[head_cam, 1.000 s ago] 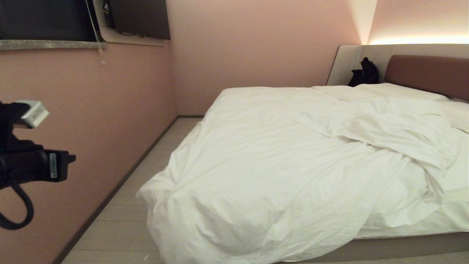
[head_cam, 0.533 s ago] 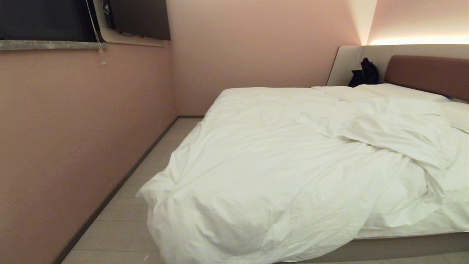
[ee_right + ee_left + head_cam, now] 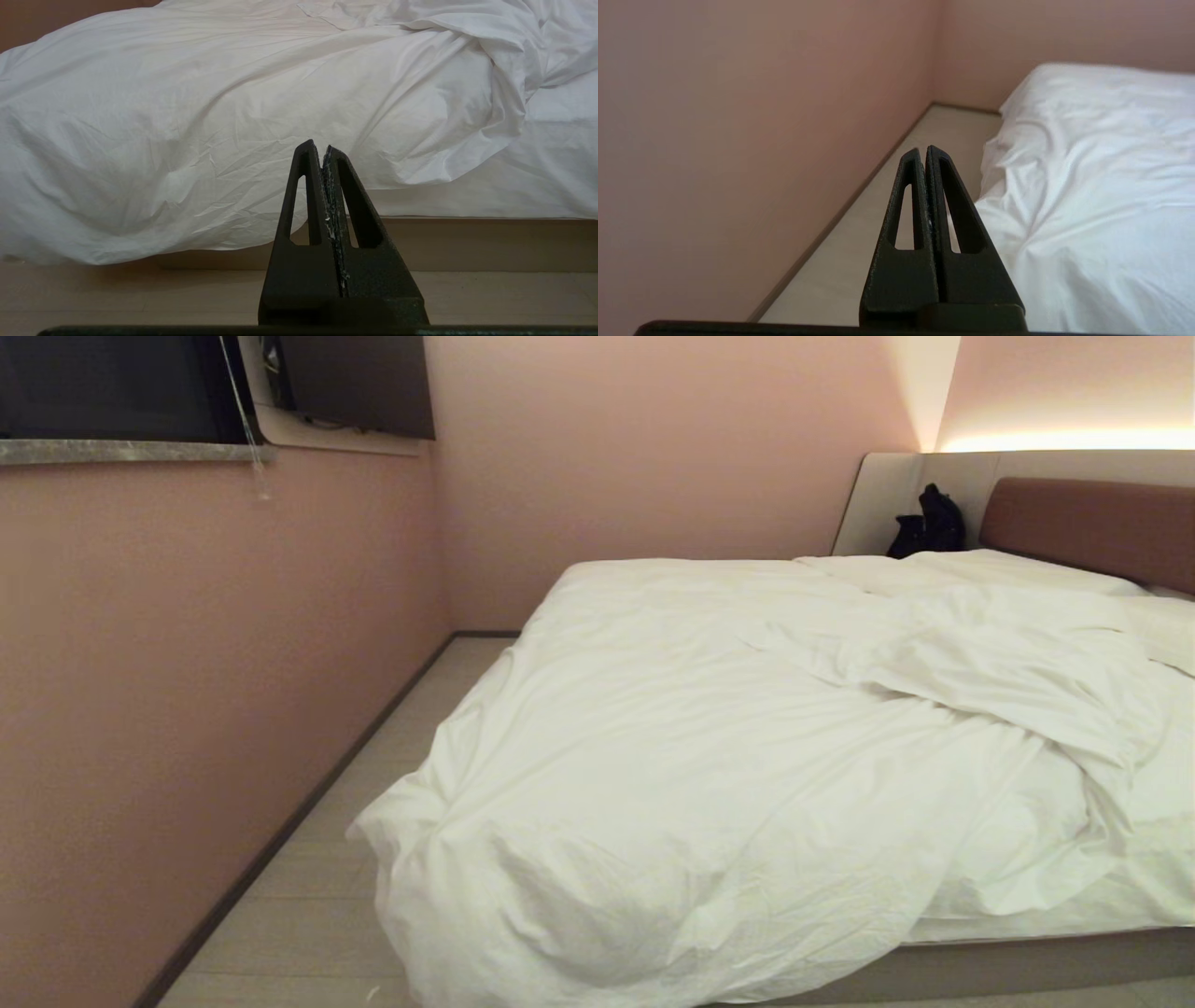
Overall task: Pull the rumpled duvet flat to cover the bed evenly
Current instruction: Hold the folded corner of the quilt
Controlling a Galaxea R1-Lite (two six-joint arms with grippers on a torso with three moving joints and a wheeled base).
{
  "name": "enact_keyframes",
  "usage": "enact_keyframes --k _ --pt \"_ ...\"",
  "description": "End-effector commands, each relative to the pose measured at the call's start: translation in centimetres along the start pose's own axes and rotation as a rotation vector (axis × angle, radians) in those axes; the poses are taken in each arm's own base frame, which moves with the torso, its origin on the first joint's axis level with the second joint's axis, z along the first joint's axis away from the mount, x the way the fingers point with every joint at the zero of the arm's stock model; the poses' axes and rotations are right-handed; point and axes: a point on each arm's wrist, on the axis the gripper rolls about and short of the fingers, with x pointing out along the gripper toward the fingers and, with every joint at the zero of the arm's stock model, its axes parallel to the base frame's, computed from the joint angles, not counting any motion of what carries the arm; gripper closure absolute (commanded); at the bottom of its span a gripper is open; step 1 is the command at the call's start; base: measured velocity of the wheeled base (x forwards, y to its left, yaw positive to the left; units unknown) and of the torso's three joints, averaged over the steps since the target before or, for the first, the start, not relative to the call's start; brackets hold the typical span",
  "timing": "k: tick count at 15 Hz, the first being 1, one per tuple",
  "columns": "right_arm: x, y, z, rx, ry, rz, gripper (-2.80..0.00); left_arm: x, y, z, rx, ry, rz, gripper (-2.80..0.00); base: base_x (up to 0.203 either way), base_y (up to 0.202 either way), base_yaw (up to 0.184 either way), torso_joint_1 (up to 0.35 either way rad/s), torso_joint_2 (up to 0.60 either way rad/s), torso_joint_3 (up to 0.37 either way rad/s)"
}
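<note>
The puffy white duvet (image 3: pixel 709 756) lies wrinkled over the bed (image 3: pixel 1018 966), bunched at the near left corner and draping toward the floor there. A fold runs across its right half, where a strip of flat sheet (image 3: pixel 1134 901) shows at the near edge. Neither arm shows in the head view. My left gripper (image 3: pixel 923 150) is shut and empty, held over the floor strip between wall and bed, with the duvet (image 3: pixel 1092 196) to one side. My right gripper (image 3: pixel 321 145) is shut and empty, low before the bed's near side, facing the duvet (image 3: pixel 187 121).
A pink wall (image 3: pixel 187 691) runs close along the bed's left side, leaving a narrow strip of pale floor (image 3: pixel 373 775). A dark bag (image 3: pixel 927 523) sits by the reddish-brown headboard (image 3: pixel 1092 527). A window ledge (image 3: pixel 131 450) juts from the wall at upper left.
My left arm, seen at the left edge of the head view one second ago, has dropped out of that view. The duvet and bed have not moved.
</note>
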Motion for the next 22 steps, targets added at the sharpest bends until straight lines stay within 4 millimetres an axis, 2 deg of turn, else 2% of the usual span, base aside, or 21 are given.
enact_keyframes --k 1,4,9,15,22 --pt "0.0 0.0 0.0 -0.001 0.001 0.001 0.0 -2.5 0.6 -1.4 -0.016 -0.075 -0.032 0.0 0.0 0.0 0.0 0.0 0.0 0.0" --pt "0.0 0.0 0.0 -0.001 0.001 0.001 0.0 -3.9 0.7 -2.9 -0.019 -0.117 -0.13 0.0 0.0 0.0 0.0 0.0 0.0 0.0" --pt "0.0 0.0 0.0 -0.001 0.003 0.001 0.0 -3.7 0.5 -5.3 -0.017 -0.175 -0.181 0.0 0.0 0.0 0.0 0.0 0.0 0.0" --pt "0.0 0.0 0.0 -0.001 0.002 0.001 0.0 -5.3 0.7 -8.9 0.003 -0.225 -0.317 0.0 0.0 0.0 0.0 0.0 0.0 0.0" --pt "0.0 0.0 0.0 -0.001 0.001 0.001 0.0 -4.6 0.4 -11.7 0.012 -0.172 -0.329 0.0 0.0 0.0 0.0 0.0 0.0 0.0"
